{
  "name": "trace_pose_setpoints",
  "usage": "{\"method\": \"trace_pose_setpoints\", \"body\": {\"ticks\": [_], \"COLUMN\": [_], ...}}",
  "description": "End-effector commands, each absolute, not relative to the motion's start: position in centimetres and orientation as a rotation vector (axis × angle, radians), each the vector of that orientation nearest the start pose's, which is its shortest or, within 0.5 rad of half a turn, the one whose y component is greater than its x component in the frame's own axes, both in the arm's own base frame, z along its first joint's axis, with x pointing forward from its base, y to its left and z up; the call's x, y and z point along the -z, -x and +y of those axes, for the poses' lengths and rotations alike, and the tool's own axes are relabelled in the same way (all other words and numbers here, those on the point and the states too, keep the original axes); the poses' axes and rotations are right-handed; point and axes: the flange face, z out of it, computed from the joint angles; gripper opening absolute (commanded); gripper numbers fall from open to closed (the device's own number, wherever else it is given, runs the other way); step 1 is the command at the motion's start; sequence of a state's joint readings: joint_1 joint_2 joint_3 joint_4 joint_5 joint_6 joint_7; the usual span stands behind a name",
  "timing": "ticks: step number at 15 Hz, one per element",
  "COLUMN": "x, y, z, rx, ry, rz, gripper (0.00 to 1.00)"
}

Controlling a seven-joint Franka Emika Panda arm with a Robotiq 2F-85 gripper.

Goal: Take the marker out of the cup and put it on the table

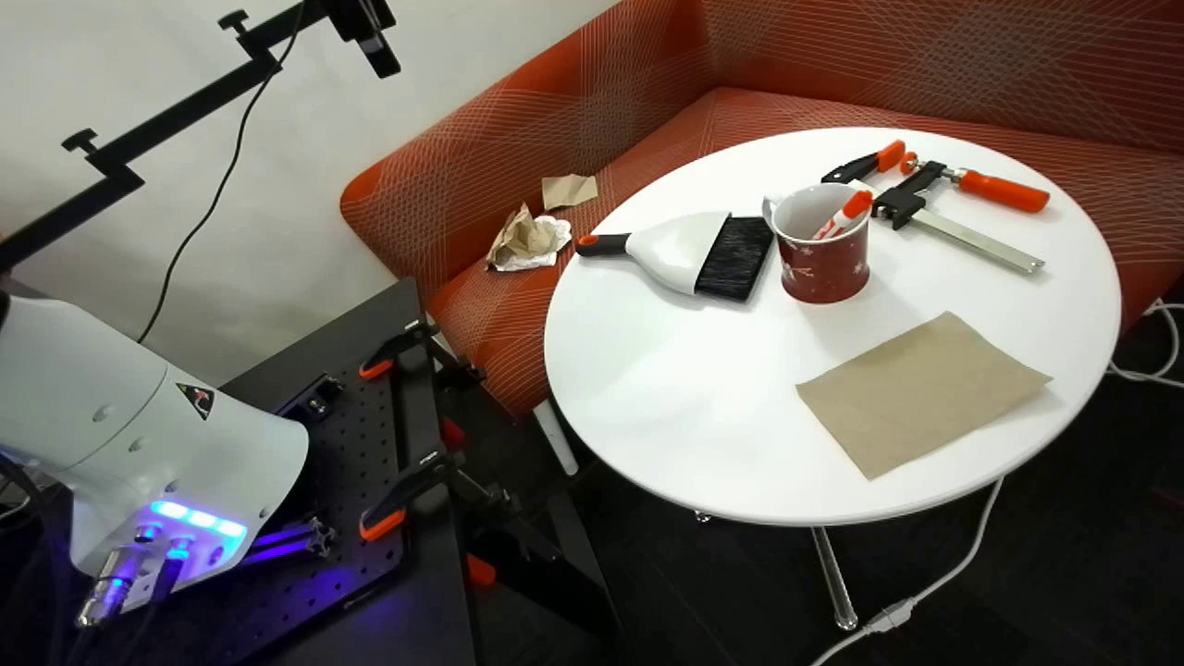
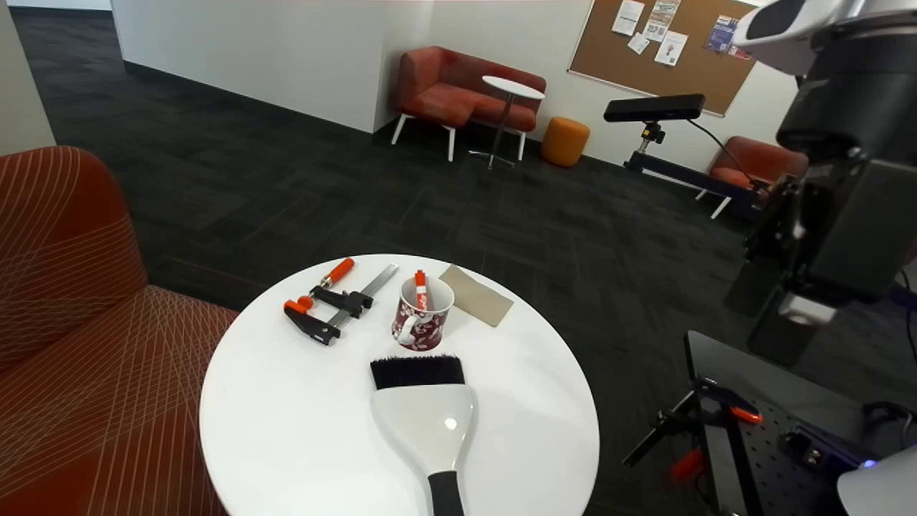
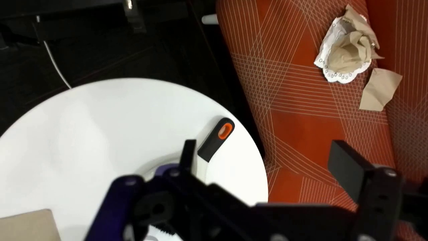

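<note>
The marker [image 1: 844,217], with a reddish-orange cap and a white and red body, leans inside the cup [image 1: 823,268]. Its upper end sticks above the rim. In an exterior view the marker [image 2: 421,289] also stands in the dark red cup [image 2: 419,331]. The cup is upright on the white round table [image 1: 666,398]. My gripper [image 3: 264,147] is open and empty, its fingers wide apart in the wrist view above the table's edge [image 3: 100,127] and the sofa. In an exterior view the gripper [image 2: 763,315] hangs at the right, away from the cup. The wrist view does not show the cup or marker.
A white brush with black bristles [image 1: 680,250] lies beside the cup. A clamp with orange handles [image 1: 962,203] lies behind it. Brown paper [image 1: 925,393] lies near the table edge. The orange-red sofa [image 1: 647,111] borders the table and holds crumpled paper [image 1: 529,239].
</note>
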State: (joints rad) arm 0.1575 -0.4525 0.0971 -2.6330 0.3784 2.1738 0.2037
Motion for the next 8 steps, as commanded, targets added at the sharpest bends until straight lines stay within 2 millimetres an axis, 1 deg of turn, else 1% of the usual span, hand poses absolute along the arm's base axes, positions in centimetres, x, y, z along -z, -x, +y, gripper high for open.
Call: {"method": "trace_pose_setpoints", "body": {"ticks": [1, 4, 6, 8], "x": [-39.9, -39.9, -39.1, -37.9], "y": [-39.9, -42.9, -45.1, -47.2], "z": [9.6, 7.4, 5.8, 4.3], "rx": [0.065, 0.230, 0.312, 0.362], "ry": [2.911, 2.939, 2.959, 2.985], "rz": [0.338, 0.435, 0.512, 0.576], "gripper": [1.00, 1.00, 1.00, 1.00]}}
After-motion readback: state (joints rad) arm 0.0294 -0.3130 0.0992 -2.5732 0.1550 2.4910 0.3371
